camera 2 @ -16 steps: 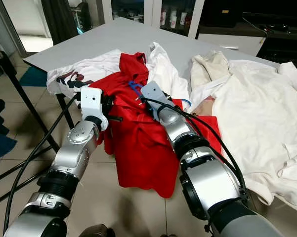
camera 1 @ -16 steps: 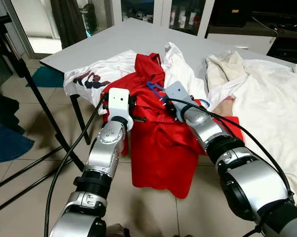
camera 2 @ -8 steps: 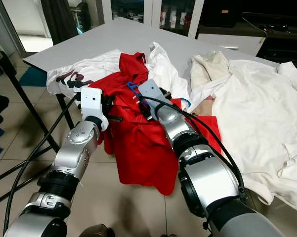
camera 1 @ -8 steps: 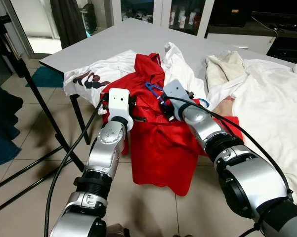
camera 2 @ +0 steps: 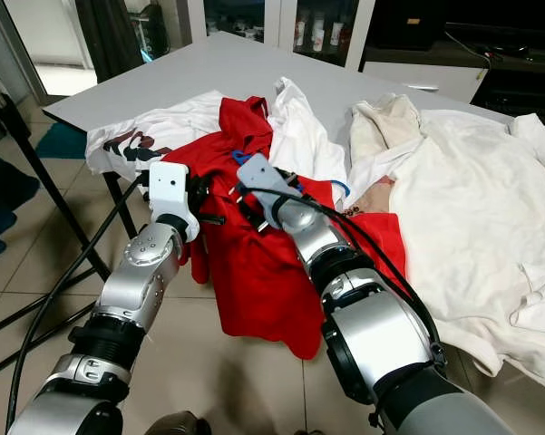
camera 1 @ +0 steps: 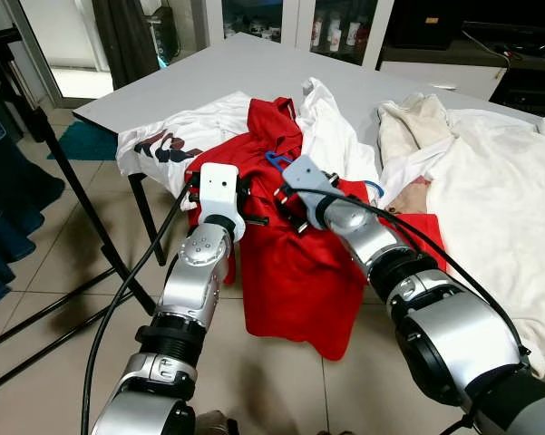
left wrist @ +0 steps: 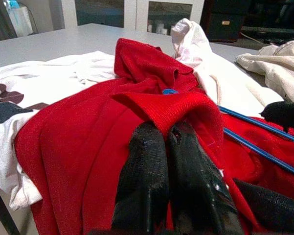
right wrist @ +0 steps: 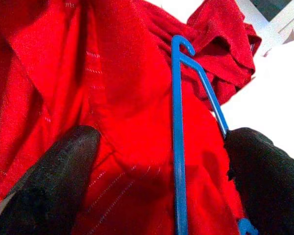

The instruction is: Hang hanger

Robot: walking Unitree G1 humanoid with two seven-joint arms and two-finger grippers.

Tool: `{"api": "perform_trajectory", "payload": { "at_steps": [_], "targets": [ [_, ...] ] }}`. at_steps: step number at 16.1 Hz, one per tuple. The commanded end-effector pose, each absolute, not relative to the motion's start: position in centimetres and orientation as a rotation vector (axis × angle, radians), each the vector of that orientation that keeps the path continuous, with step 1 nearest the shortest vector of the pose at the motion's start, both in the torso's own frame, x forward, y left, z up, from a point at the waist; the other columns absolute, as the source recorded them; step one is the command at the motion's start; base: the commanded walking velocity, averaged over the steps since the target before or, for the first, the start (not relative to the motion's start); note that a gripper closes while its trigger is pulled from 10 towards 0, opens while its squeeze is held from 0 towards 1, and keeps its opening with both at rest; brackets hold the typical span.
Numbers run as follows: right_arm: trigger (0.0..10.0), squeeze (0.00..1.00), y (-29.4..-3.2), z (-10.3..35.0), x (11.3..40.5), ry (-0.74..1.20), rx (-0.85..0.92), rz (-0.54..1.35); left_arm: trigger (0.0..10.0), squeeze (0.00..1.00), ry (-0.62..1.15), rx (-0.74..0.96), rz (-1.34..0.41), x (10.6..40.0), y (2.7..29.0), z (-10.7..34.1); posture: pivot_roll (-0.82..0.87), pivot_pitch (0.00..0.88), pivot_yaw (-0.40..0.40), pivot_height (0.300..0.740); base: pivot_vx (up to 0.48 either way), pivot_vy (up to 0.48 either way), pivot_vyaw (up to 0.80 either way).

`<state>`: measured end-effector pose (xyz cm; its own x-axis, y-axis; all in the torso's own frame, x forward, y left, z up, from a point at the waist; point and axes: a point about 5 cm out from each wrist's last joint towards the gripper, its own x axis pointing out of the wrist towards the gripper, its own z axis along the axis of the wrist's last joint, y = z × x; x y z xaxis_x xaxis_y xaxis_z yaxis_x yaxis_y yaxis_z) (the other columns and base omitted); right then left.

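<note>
I have the left end effector (left wrist: 167, 147) closed on a fold of the red shirt (camera 1: 290, 272), pinching it at the near tabletop (camera 1: 209, 72) edge, where the shirt drapes over and hangs toward the floor. The right end effector (right wrist: 156, 181) is open, its fingers (right wrist: 49, 186) spread either side of the blue hanger (right wrist: 178, 142), which lies on the shirt's upper part with its hook pointing toward the collar; one finger sits right against a hanger arm, the other well off it on the cloth.

Over the last second my right wrist has swung across toward my left and turned, so the end effector now faces the hanger from a different angle than before. The left arm has not moved, and the shirt hangs much as it did. The hanger looks to have kept its place on the cloth.

I read this as lining up for a grasp: the hanger is straddled but not yet held, and the hanging itself hasn't begun. The risk is closing on loose cloth along with the thin bar. White clothes (camera 1: 490, 172) lie piled to the right.
</note>
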<state>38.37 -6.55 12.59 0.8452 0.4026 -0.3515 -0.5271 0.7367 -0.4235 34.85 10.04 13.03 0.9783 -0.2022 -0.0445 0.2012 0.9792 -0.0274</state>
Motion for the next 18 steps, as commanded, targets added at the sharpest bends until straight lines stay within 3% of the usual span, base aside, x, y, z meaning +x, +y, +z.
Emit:
{"api": "perform_trajectory", "payload": {
  "at_steps": [1,2,3,4,18],
  "targets": [
    [7.6,0.82,-7.0,12.0,38.2,0.267,-0.554,0.489,10.0,0.00,0.032,-0.016,-0.208,34.9,9.9,13.5,0.13,0.000,-0.005,0.740,0.000,0.000,0.00],
    [5.2,0.70,-7.3,11.9,38.3,0.278,-0.555,0.462,10.0,0.00,0.032,-0.016,-0.205,34.9,10.0,13.4,0.13,0.000,-0.008,0.740,0.000,0.000,0.00],
    [1.6,0.22,-7.6,11.9,38.4,0.286,-0.552,0.438,10.0,0.00,0.032,-0.016,-0.203,34.9,10.0,13.4,0.13,0.000,-0.008,0.740,0.000,0.000,0.00],
    [0.0,0.01,-7.9,12.0,38.5,0.294,-0.535,0.417,10.0,0.00,0.032,-0.017,-0.202,34.8,10.1,13.4,0.14,0.000,-0.010,0.740,0.000,0.000,0.00],
    [0.0,0.00,-10.2,10.6,38.3,0.412,-0.607,0.323,10.0,0.00,0.030,-0.019,-0.206,34.9,9.9,13.5,0.13,0.000,-0.009,0.740,0.000,0.000,0.00]
  ]
}}
